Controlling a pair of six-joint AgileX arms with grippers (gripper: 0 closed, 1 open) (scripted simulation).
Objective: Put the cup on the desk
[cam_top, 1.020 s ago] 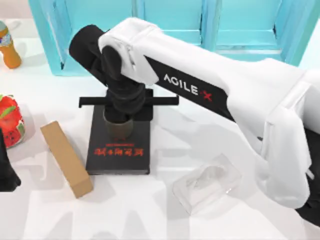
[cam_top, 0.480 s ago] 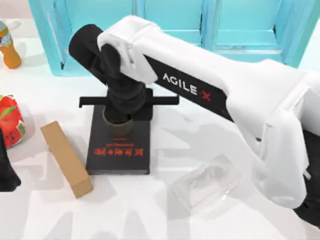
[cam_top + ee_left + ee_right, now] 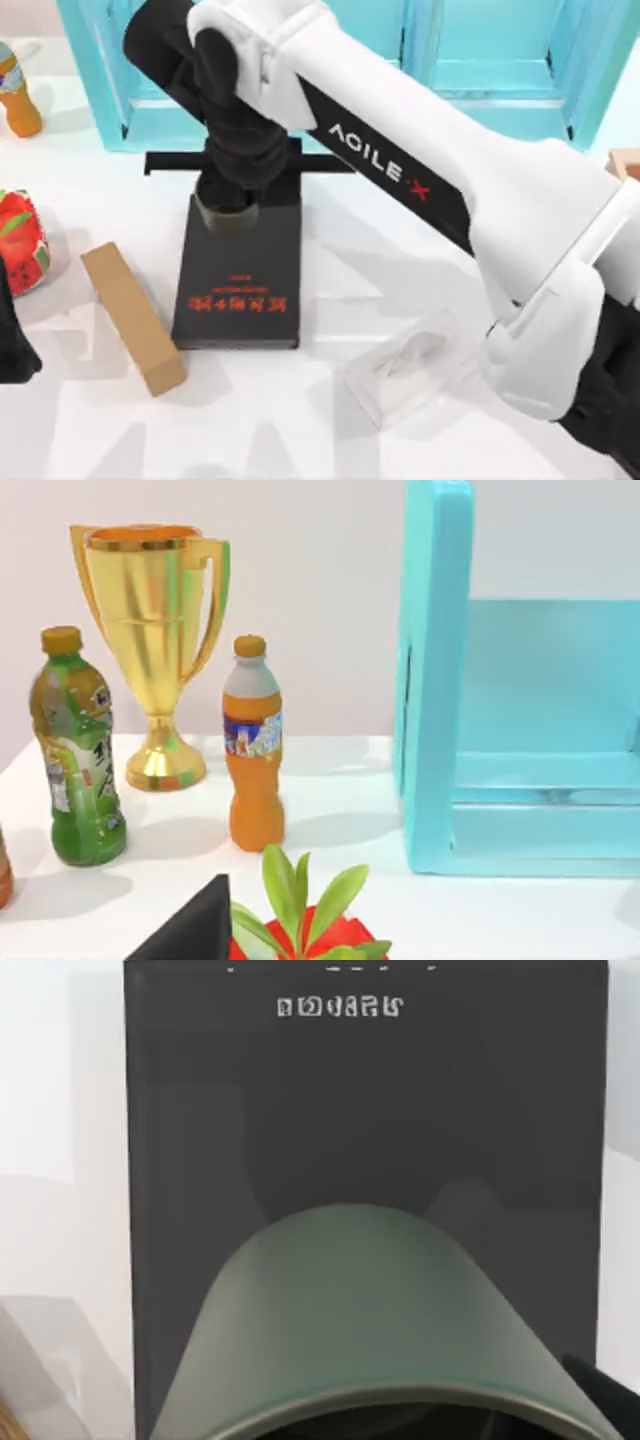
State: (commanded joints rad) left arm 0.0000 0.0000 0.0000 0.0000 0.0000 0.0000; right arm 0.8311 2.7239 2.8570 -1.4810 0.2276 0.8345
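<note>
Nearest me on the desk (image 3: 330, 290) lies a clear plastic box (image 3: 410, 375), right of centre. Left of it a tan block (image 3: 131, 316) lies at an angle, just beside the black book (image 3: 240, 270). At the near left edge a dark piece of my left arm (image 3: 12, 345) sits parked; whether its fingers are open or closed I cannot tell. Just beyond it stands a red fruit-like thing with green leaves.

My right gripper (image 3: 232, 190) is closed on the cup (image 3: 227, 212), gripping it from above. A second ago the cup sat lower over the middle of the book; now it is over the book's far end, and more of the cover with its red lettering is bare. The right wrist view has the cup's olive wall (image 3: 370, 1320) close up, with the book's cover (image 3: 370, 1110) spread beyond it and white desk on either side. Whether the cup touches the book I cannot tell.

Farther back stands the turquoise shelf (image 3: 350, 60), with an orange bottle (image 3: 17, 92) at the far left. The left wrist view shows that bottle (image 3: 253, 745) beside a green bottle (image 3: 78, 750) and a gold trophy (image 3: 155, 650), with the shelf (image 3: 440, 680) to their right.
</note>
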